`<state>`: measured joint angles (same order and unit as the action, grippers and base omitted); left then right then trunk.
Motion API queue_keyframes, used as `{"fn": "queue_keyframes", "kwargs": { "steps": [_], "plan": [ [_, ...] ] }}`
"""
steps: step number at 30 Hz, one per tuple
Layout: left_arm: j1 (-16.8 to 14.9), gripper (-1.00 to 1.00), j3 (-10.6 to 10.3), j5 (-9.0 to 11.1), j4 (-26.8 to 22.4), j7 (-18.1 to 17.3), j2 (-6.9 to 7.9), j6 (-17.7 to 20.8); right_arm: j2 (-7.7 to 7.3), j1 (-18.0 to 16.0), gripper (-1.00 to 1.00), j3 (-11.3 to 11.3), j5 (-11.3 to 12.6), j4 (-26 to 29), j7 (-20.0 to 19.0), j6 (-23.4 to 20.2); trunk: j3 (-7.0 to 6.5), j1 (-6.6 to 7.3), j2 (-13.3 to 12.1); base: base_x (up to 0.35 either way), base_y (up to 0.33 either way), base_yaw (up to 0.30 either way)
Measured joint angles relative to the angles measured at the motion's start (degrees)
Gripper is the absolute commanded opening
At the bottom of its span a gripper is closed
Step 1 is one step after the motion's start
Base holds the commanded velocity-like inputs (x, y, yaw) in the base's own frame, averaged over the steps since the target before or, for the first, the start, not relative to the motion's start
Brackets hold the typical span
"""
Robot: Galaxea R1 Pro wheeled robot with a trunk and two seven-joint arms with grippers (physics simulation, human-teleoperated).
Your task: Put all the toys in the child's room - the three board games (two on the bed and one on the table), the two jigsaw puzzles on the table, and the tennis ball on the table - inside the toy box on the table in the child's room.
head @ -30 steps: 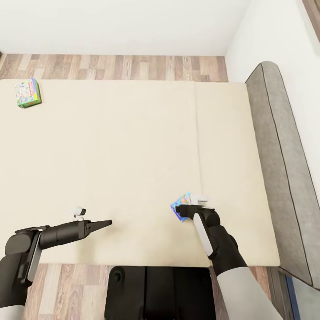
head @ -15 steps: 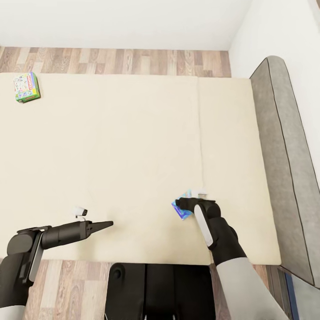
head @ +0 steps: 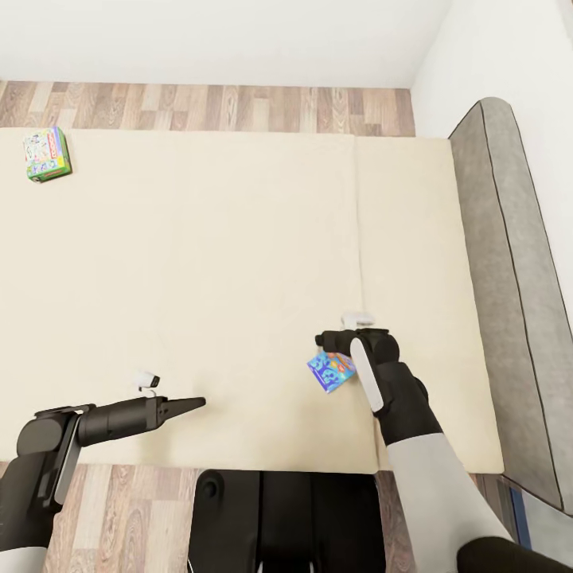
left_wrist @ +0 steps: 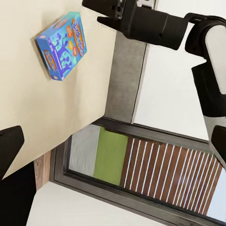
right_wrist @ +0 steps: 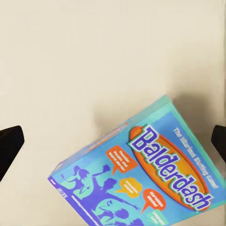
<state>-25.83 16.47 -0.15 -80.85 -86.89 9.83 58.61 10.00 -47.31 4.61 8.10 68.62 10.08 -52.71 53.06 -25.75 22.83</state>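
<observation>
On the beige mattress of the bed (head: 239,255) a small blue board game box lettered "Balderdash" (head: 330,372) (right_wrist: 141,183) (left_wrist: 63,44) lies flat. My right gripper (head: 334,342) hangs just beyond it and above it, open, its fingertips (right_wrist: 9,146) wide apart and touching nothing. A green-edged, white-topped board game (head: 46,153) rests at the mattress's far left corner. Over the near part of the bed my left gripper (head: 191,403) points toward the blue box, open and empty, with one fingertip (left_wrist: 9,143) at the frame's edge.
A grey headboard (head: 509,278) runs along the bed's right side against a white wall. Wood-plank floor (head: 223,111) lies beyond the bed and at its near edge. My dark base (head: 286,521) stands against the bed's near side. A dark-framed window (left_wrist: 141,174) appears past the headboard.
My right gripper has drawn back off the blue box toward the far side, leaving more of the box in view on the mattress. The left arm has barely moved. The view shifted slightly.
</observation>
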Motion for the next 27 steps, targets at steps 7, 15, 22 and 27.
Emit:
{"fn": "queue_keyframes", "kwargs": {
  "steps": [7,15,22,27],
  "plan": [
    [0.0,1.00,0.0,0.0,0.0,0.0,0.08,0.0,0.00,-1.7,1.00,0.0,-0.4,-0.8,0.2,-0.4,0.00,0.00,0.0,0.000,0.000,0.000],
    [0.0,1.00,0.0,0.0,0.0,0.0,0.09,0.1,0.00,-3.1,1.00,-0.1,-0.6,-5.8,0.3,0.2,0.01,0.00,0.0,0.000,0.000,0.000],
    [0.0,1.00,0.0,-0.1,0.0,0.0,0.09,0.1,0.00,-4.4,1.00,-0.2,-0.7,-9.8,0.2,0.9,0.01,0.00,0.0,0.000,0.000,0.000],
    [0.0,1.00,0.0,-0.1,0.0,0.0,0.09,0.1,0.00,-4.7,1.00,-0.1,-0.8,-11.3,0.3,3.3,0.01,0.00,0.0,0.000,0.000,0.000]
  ]
}}
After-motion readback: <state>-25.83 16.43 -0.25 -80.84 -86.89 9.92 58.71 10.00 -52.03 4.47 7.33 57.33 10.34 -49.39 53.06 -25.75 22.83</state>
